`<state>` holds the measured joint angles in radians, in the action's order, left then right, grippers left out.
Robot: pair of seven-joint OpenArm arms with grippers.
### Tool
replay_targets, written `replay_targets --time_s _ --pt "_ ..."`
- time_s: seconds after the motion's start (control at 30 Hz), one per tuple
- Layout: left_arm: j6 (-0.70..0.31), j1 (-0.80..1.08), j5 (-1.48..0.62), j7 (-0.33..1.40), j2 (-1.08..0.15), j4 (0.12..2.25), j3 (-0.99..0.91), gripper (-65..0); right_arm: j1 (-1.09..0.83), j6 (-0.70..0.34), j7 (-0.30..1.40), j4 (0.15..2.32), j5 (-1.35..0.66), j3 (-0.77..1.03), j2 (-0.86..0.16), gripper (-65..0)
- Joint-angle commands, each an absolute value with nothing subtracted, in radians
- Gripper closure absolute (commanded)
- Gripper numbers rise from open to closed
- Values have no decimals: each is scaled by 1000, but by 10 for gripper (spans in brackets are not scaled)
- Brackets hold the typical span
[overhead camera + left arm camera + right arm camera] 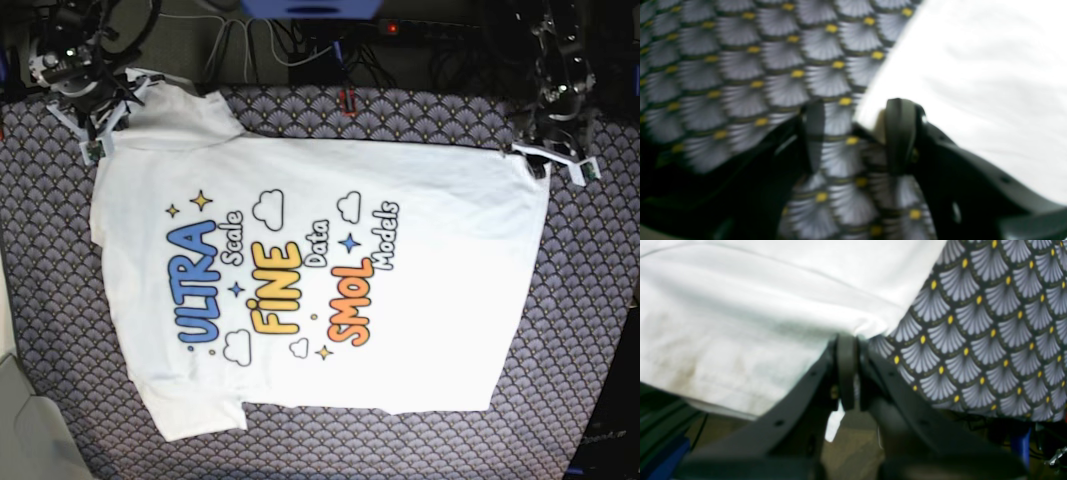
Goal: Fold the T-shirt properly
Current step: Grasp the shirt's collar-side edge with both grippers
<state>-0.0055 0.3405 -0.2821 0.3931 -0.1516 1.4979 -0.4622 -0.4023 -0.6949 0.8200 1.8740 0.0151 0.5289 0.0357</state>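
Lying print-up on the fan-patterned tablecloth (600, 300), the T-shirt (430, 330) reads "ULTRA FINE SMOL"; its edge is pinched by the right gripper (846, 340), while the left gripper (853, 133) is held apart.

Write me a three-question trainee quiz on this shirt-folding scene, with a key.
1. True or false: the T-shirt lies print side up on the patterned cloth.
2. Which gripper is shut on a shirt edge? A) left gripper B) right gripper C) neither
3. Fill in: the yellow word between "ULTRA" and "SMOL" reads ____.

Key: 1 true. 2 B: in the right wrist view the jaws pinch the white fabric, while in the left wrist view the jaws stand apart beside the shirt's edge. 3 FINE.
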Motion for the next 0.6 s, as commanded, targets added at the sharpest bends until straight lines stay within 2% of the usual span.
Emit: replay_targets --time_s 0.0,0.3,0.4,0.5,0.57 --pt "-7 338 -283 377 -163 1511 -460 -290 -403 -698 808 1888 7 532 30 0" --pt "-7 337 -285 375 -160 1458 -441 -278 -403 -698 809 1888 7 532 30 0" --pt "-7 337 -285 374 -160 1442 -443 -171 -403 -698 809 1888 7 532 30 0" --pt "-7 338 -285 374 -162 1442 -444 0 -403 -698 808 1888 7 532 30 0" --pt "-7 338 -285 374 -162 1442 -444 -15 -403 -698 805 1888 7 532 30 0"
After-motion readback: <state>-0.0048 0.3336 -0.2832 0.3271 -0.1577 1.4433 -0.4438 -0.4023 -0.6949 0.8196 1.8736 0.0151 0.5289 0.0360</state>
